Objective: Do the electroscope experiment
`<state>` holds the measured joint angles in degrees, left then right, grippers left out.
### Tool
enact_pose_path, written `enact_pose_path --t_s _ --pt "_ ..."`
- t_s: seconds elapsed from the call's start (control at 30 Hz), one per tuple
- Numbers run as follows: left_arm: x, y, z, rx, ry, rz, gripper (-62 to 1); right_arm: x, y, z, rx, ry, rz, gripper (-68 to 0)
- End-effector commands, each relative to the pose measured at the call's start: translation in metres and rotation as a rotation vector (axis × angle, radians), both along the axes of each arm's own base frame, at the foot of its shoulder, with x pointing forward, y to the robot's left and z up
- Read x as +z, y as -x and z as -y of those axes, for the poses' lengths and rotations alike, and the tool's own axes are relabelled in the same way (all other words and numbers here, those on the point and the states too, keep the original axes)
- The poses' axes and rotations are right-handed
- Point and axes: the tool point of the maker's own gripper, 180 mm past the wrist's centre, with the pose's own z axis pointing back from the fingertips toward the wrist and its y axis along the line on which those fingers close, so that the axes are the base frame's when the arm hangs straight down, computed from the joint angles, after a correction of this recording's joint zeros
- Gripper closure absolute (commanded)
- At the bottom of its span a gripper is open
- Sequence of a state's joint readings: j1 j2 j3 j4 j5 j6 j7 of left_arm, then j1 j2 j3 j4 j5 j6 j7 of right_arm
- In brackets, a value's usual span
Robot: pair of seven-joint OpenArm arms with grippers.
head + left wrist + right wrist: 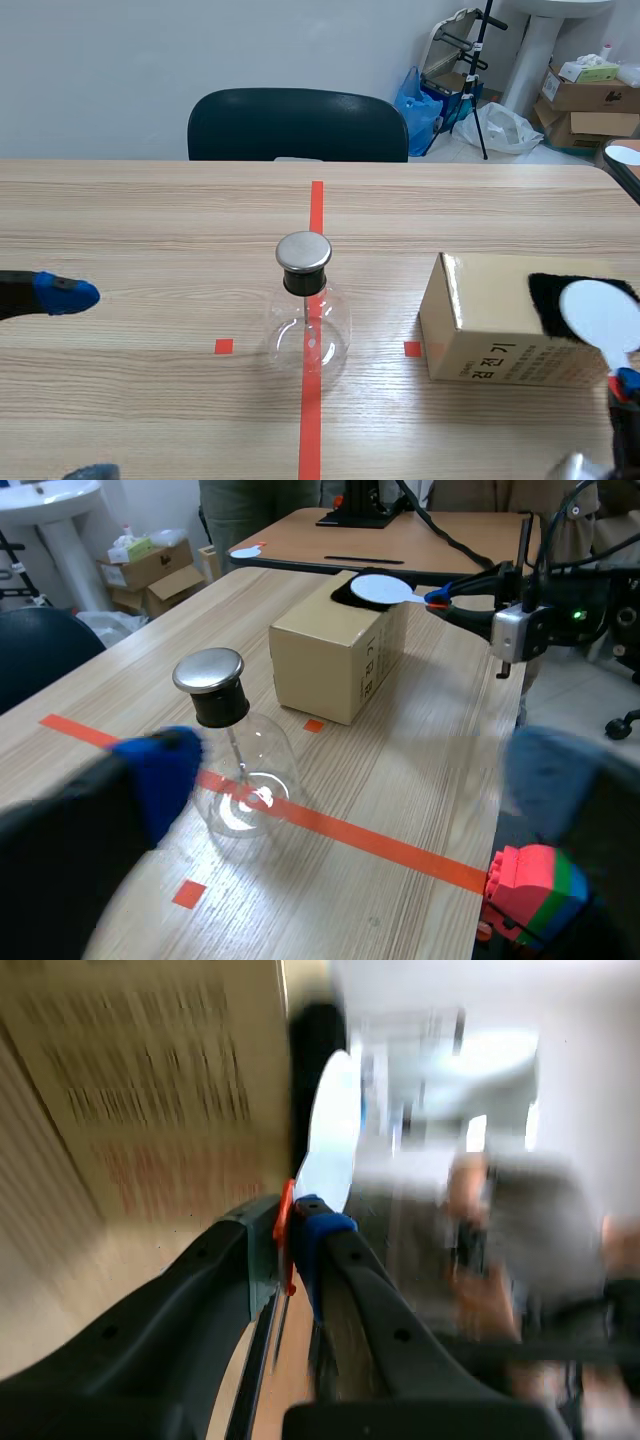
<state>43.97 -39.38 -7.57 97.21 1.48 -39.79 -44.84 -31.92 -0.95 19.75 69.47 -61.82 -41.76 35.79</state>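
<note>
Right pincer (290, 1235) around orange stem (286, 1208) of white paddle (335, 1125)

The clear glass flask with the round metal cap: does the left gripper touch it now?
Apart. The scene view shows bare wooden table between the open left gripper and the clear glass flask with the round metal cap.

The scene view looks from the robot's side across the desk (150, 220). The left wrist view looks sideways over the same flask (240, 770), box (335, 655) and disc (378, 588). The right wrist view sits close against box and disc.
</note>
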Motion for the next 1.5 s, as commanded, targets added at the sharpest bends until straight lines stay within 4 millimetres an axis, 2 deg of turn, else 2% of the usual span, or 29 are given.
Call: enact_pose_path --t_s 0.0,0.03,0.13,0.17,0.27,0.3,0.4,0.5,0.53,0.63,0.67,0.73,0.77,0.8,0.87,0.9,0.93,1.0,1.03,1.13,1.17,1.3,1.33,1.4,1.43,1.47 --pt "0.005 -0.001 0.001 0.004 0.030 0.006 -62.3 0.016 -0.002 0.012 -0.032 0.050 0.061 -1.0" --pt "0.006 -0.001 0.001 0.005 0.030 0.007 -62.3 0.016 -0.002 0.007 -0.003 0.053 0.061 -1.0" --pt "0.006 -0.001 0.000 0.006 0.029 0.011 -62.3 0.017 -0.003 -0.022 0.158 0.047 0.069 -1.0" --pt "0.006 -0.001 0.000 0.006 0.029 0.011 -62.3 0.016 -0.003 -0.023 0.158 0.045 0.068 -1.0" --pt "0.006 -0.001 0.001 0.006 0.028 0.011 -62.3 0.014 0.002 0.004 0.008 0.047 0.050 -1.0" --pt "0.006 -0.001 0.001 0.005 0.025 0.011 -62.3 0.012 0.003 0.001 0.026 0.054 0.042 -1.0" --pt "0.006 -0.001 0.001 0.004 0.024 0.011 -62.3 0.010 0.002 -0.029 0.197 0.069 0.034 -1.0" --pt "0.006 -0.001 0.001 0.004 0.024 0.011 -62.3 0.010 0.004 -0.004 0.056 0.065 0.030 -1.0" --pt "0.005 -0.001 0.001 0.003 0.022 0.011 -62.3 0.010 0.004 -0.003 0.055 0.068 0.029 -1.0" --pt "0.005 -0.001 0.001 0.003 0.023 0.011 -62.3 0.011 0.002 -0.030 0.206 0.062 0.041 -1.0" --pt "0.005 -0.001 0.001 0.003 0.023 0.011 -62.3 0.012 0.001 -0.028 0.189 0.059 0.045 -1.0" --pt "0.005 -0.001 0.001 0.003 0.023 0.011 -62.3 0.012 0.001 -0.004 0.050 0.055 0.045 -1.0" --pt "0.005 -0.001 0.001 0.003 0.023 0.011 -62.3 0.011 0.002 0.001 0.022 0.063 0.037 -1.0" --pt "0.005 -0.001 0.001 0.003 0.023 0.011 -62.3 0.010 0.002 -0.004 0.060 0.074 0.029 -1.0" --pt "0.005 -0.001 0.001 0.003 0.023 0.011 -62.3 0.010 0.001 -0.030 0.207 0.074 0.035 -1.0" --pt "0.005 -0.001 0.001 0.003 0.023 0.011 -62.3 0.011 0.001 -0.034 0.229 0.068 0.041 -1.0" --pt "0.005 -0.001 0.001 0.004 0.023 0.011 -62.3 0.012 0.000 -0.025 0.171 0.056 0.048 -1.0" --pt "0.005 -0.001 0.001 0.003 0.023 0.011 -62.3 0.011 0.005 0.006 -0.003 0.055 0.035 -1.0" --pt "0.005 -0.001 0.001 0.003 0.023 0.011 -62.3 0.009 0.007 0.009 -0.018 0.063 0.025 -1.0" --pt "0.005 -0.001 0.001 0.003 0.023 0.011 -62.3 0.008 0.006 -0.029 0.195 0.067 0.022 -0.9" --pt "0.005 -0.001 0.001 0.004 0.023 0.011 -62.3 0.008 0.007 -0.036 0.231 0.063 0.026 -0.9" --pt "0.007 -0.001 0.001 0.002 0.032 0.016 -62.3 0.007 0.009 0.006 0.012 0.086 0.008 -0.9" --pt "0.009 -0.001 0.001 0.002 0.040 0.020 -62.3 0.005 0.008 -0.002 0.061 0.097 0.000 -0.9" --pt "0.010 -0.001 0.001 0.001 0.046 0.023 -62.3 0.005 0.006 -0.031 0.227 0.102 0.005 -0.9" --pt "0.010 -0.001 0.001 0.001 0.046 0.023 -62.3 0.006 0.005 -0.035 0.251 0.097 0.013 -0.9" --pt "0.010 -0.001 0.001 0.001 0.045 0.022 -62.3 0.008 0.003 -0.026 0.192 0.092 0.019 -0.9"
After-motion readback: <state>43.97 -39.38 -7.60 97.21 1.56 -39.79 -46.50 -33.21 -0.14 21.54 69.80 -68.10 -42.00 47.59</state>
